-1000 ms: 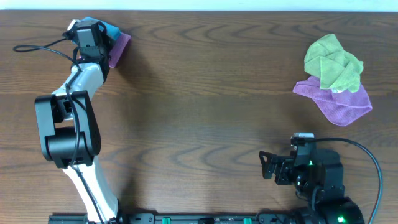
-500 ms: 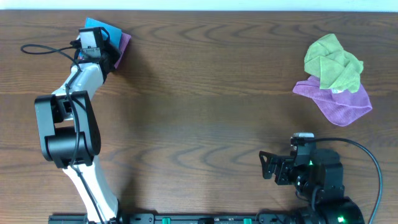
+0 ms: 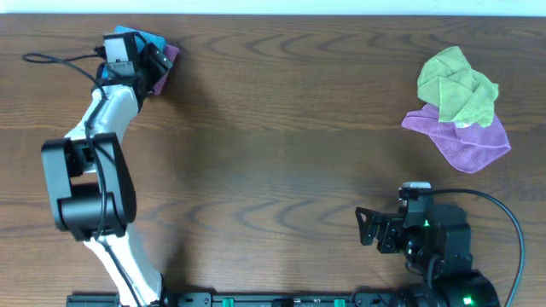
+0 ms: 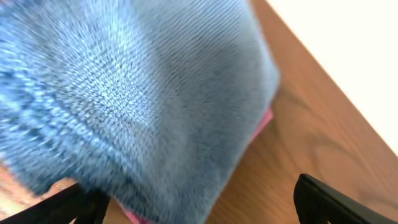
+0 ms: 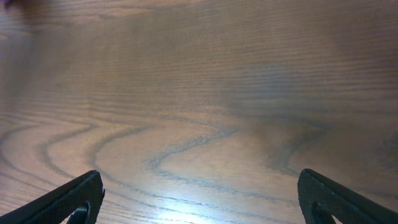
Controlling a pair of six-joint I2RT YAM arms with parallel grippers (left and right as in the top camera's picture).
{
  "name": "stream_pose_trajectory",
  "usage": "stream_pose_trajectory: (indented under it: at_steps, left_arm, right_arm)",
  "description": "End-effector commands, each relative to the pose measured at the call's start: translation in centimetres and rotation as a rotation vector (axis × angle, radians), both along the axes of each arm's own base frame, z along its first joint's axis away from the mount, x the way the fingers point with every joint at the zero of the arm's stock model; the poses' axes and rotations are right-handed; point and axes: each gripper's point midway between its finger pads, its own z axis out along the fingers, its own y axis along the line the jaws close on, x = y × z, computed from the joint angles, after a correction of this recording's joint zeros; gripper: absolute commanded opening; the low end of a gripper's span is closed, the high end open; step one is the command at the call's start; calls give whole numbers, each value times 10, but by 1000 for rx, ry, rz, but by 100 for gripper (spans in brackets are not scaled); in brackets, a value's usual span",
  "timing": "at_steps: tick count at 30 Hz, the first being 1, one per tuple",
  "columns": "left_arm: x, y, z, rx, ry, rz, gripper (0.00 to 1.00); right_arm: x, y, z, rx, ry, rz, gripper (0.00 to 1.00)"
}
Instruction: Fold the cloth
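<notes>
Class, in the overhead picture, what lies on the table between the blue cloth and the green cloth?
Nothing; in the overhead view only the bare wooden table stretches between the blue cloth and the green cloth.

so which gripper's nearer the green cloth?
Right. The right gripper sits toward the near edge from the green cloth; the left gripper is across the table, over the blue cloth.

Dark wood-grain table [image 3: 281, 128], pale strip [image 3: 273, 7] along far edge

Cloth stack [image 3: 169, 60] far-L corner of table [image 3: 281, 153], cloth heap [image 3: 458, 94] far-R.
</notes>
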Motion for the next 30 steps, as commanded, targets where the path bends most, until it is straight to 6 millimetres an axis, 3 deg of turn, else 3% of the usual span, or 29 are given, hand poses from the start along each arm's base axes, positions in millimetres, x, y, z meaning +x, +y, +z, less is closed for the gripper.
stream_pose_trajectory:
  at_steps: [1,8,14,21,24,30]
  left_arm:
    - [2,4,40,36,-63,-17,95]
    - [-16,1,73,74,-57,-58,95]
    - [-41,-15,105,110,-47,-197,95]
    - [-72,-19,155,117,-91,-198,95]
    - [-92,-21,177,140,-104,-215,95]
    - [-145,-28,198,143,-47,-228,95]
  right_arm:
    - [0,0,0,17,4,-13,99]
    - [0,0,0,17,4,-13,99]
    - [0,0,0,17,4,-13,99]
    - [0,0,0,17,4,-13,99]
    - [0,0,0,17,4,-13,99]
    - [0,0,0,17,4,-13,99]
